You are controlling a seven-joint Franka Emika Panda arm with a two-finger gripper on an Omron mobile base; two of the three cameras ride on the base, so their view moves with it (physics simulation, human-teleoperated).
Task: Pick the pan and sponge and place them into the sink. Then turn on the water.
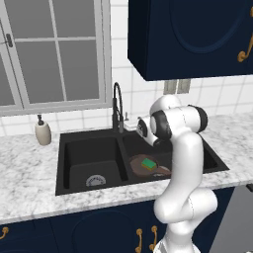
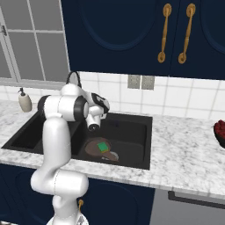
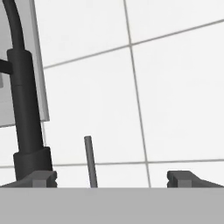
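The dark reddish-brown pan (image 1: 148,167) lies in the right basin of the black sink (image 1: 84,155), with the green sponge (image 1: 148,163) resting on it. From the other side, the pan (image 2: 97,149) and the sponge (image 2: 103,146) show in the same basin of the sink (image 2: 132,129). My gripper (image 1: 130,125) is at the back rim, beside the base of the black gooseneck faucet (image 1: 117,106). In the hand view the gripper (image 3: 111,179) is open. The thin lever (image 3: 89,159) stands between its fingertips (image 3: 41,178), right of the faucet body (image 3: 24,109). No water shows.
A beige soap dispenser (image 1: 43,132) stands on the marble counter left of the sink. Dark blue wall cabinets (image 1: 190,37) hang above the right side. A window (image 1: 54,54) is behind the left basin. A dark red thing (image 2: 219,132) sits at the counter's far right.
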